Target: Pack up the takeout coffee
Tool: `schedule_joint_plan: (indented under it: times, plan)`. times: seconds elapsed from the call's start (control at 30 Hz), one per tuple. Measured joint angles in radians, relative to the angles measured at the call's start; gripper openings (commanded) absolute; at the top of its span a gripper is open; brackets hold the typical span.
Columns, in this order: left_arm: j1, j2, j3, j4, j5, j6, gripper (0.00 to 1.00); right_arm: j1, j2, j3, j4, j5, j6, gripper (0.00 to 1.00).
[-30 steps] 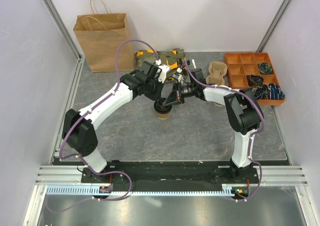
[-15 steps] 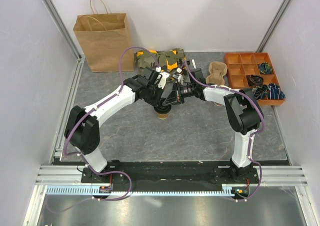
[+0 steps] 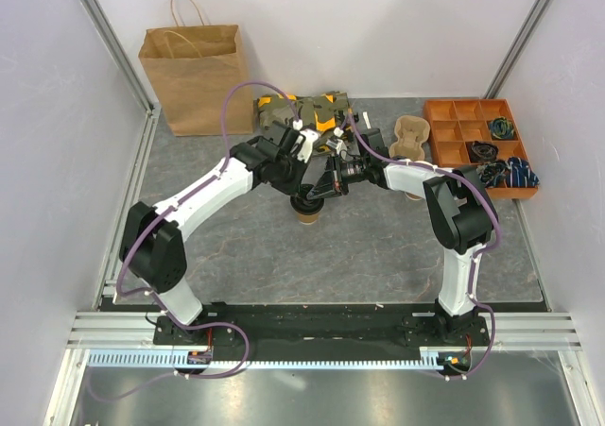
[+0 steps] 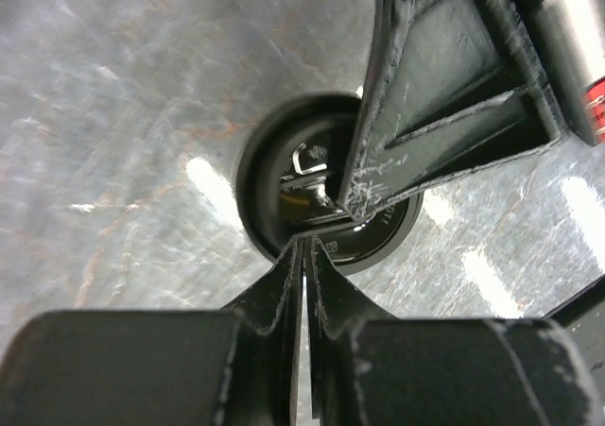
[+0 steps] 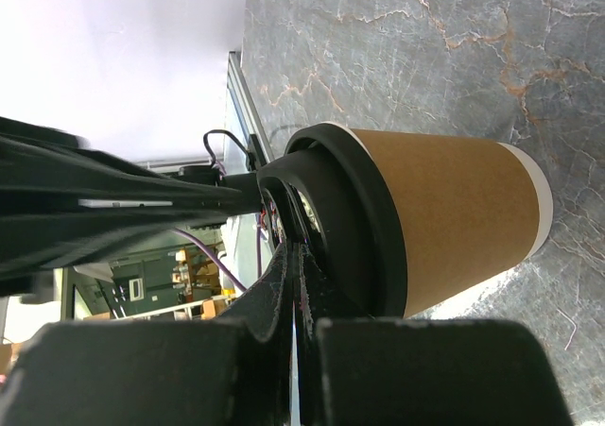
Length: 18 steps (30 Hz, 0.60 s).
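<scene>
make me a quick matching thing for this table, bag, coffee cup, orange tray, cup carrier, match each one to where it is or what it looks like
Things
1. paper bag
2. coffee cup
3. orange tray
4. cup carrier

Places and looks
a. far right, divided into compartments
b. far left corner, standing upright, handles up
c. centre, brown sides with black on top
d. at the back, pale brown moulded shape, just left of the divided one

Pairs: 1-b, 2-c, 3-a, 4-d
</scene>
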Motion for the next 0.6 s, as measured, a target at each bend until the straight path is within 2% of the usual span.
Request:
schedule_joint_plan:
  times: [0.23, 0.6]
  plan:
    - [0.02, -0.001, 0.114, -0.034, -0.033, 0.012, 0.11, 0.0, 0.0, 0.002, -0.004, 0.001, -0.002, 0.0]
    - [0.027, 0.034, 0.016, 0.011, -0.002, 0.012, 0.12, 0.0, 0.0, 0.003, -0.006, 0.005, -0.004, 0.0]
